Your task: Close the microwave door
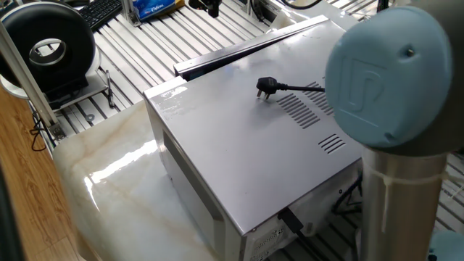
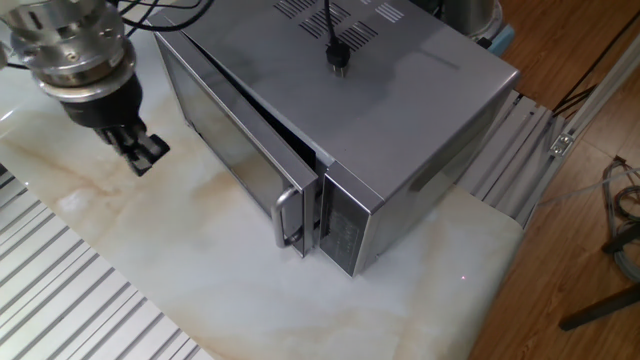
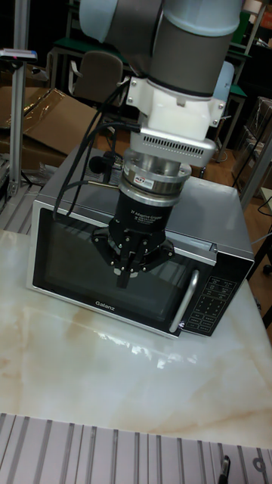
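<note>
The microwave (image 2: 400, 110) is a silver-grey box on the marble top, with its black plug (image 2: 337, 58) lying on its roof. The microwave door (image 2: 235, 150) has dark glass and stands slightly ajar, with a gap at its handle (image 2: 285, 215). My gripper (image 2: 143, 157) hangs in front of the door's hinge side, apart from the glass, its fingers pressed together and holding nothing. The tall fixed view shows the gripper (image 3: 125, 278) over the microwave door (image 3: 75, 265). In one fixed view the door (image 1: 239, 48) shows as a dark strip behind the microwave (image 1: 239, 145).
The marble slab (image 2: 200, 280) rests on a slotted aluminium table (image 2: 60, 300). A black ring-shaped device (image 1: 47, 47) and a keyboard (image 1: 98, 11) lie beyond the slab. The arm's blue-capped joint (image 1: 384, 72) blocks the right of that view. A cardboard box (image 3: 45, 113) stands behind.
</note>
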Robot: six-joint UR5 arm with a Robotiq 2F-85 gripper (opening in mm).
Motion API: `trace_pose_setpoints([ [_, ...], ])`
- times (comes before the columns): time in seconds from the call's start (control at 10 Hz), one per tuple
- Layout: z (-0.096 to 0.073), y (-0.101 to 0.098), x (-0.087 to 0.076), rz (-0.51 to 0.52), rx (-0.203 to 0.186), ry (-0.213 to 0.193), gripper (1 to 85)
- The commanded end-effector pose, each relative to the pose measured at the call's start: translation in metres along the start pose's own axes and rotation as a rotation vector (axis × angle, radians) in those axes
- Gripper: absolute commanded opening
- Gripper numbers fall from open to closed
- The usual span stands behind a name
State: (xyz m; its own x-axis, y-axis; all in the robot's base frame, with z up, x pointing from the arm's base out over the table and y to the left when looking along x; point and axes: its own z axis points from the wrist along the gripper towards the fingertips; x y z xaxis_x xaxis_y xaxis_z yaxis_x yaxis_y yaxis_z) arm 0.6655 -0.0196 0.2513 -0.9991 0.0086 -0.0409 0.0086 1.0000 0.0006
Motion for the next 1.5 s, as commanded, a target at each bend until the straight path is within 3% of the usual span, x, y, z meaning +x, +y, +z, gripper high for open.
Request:
trace_pose_setpoints([
  [0.0,-0.006,0.006,0.018,0.014,0.0,-0.031,1.0],
  [0.3,-0.009,0.007,0.04,0.012,-0.009,-0.077,1.0],
  [0.4,-0.009,0.005,0.044,0.017,-0.002,-0.074,1.0],
  [0.8,-0.011,0.002,0.05,0.009,0.001,-0.072,1.0],
  [1.2,-0.007,-0.005,0.056,-0.009,-0.004,-0.111,1.0],
  [1.4,-0.005,-0.008,0.061,-0.004,0.005,-0.109,1.0],
])
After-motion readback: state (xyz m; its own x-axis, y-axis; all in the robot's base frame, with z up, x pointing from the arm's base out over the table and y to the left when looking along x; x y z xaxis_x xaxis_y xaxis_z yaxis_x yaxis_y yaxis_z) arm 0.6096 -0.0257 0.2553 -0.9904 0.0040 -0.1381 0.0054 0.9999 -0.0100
